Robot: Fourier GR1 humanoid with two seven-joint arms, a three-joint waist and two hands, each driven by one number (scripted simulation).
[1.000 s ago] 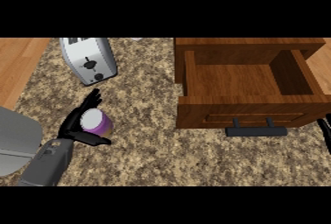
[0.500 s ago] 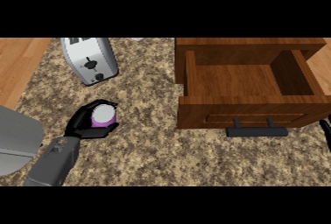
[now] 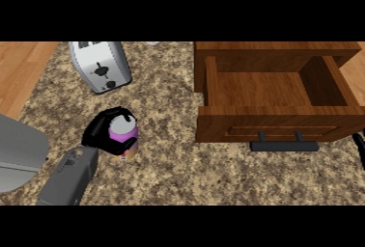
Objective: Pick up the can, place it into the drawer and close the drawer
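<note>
The can, purple and pink with a pale top, stands left of centre over the speckled counter. My left hand is curled round it from the left and hides its left side. The wooden drawer is pulled open at the right, its inside bare, with a black handle on its front. The can is well left of the drawer front. Only a thin dark sliver of my right hand shows at the right edge.
A silver toaster stands at the back left, beyond the can. A grey rounded object lies at the left edge. Wooden floor shows past the counter's left side.
My left hand's fingers have closed round the can, and hand and can have shifted slightly to the right. The drawer has not moved.
</note>
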